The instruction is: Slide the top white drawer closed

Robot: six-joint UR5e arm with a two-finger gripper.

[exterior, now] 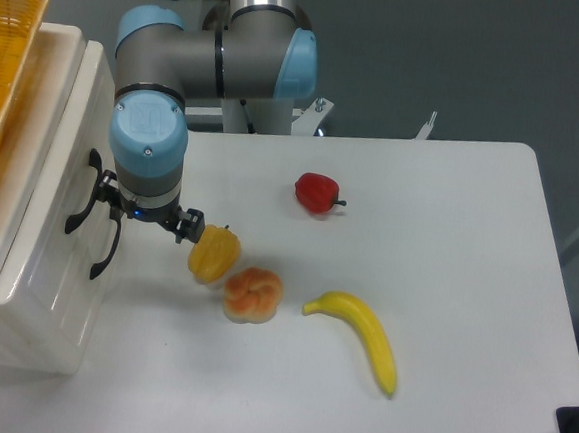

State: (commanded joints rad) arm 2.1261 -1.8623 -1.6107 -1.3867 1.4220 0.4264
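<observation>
Top drawer [43, 157] at the table's left edge, arm close against its front.

The drawer is a deep, glossy white plastic box at the cabinet's upper level, its flat front carrying a black arched handle [77, 210]; it looks stiff, light and slick, so a flat push on the panel near the handle should serve better than a grip. The gripper [141, 215] sits just beside the front, its fingers spread wide open. Below is the lower drawer's handle [106, 247]. Outward lie a waxy yellow pepper [213, 254], a lobed, browned bread roll, a curved banana [361, 332], a red pepper [316, 193], and a woven basket [3, 64].
</observation>
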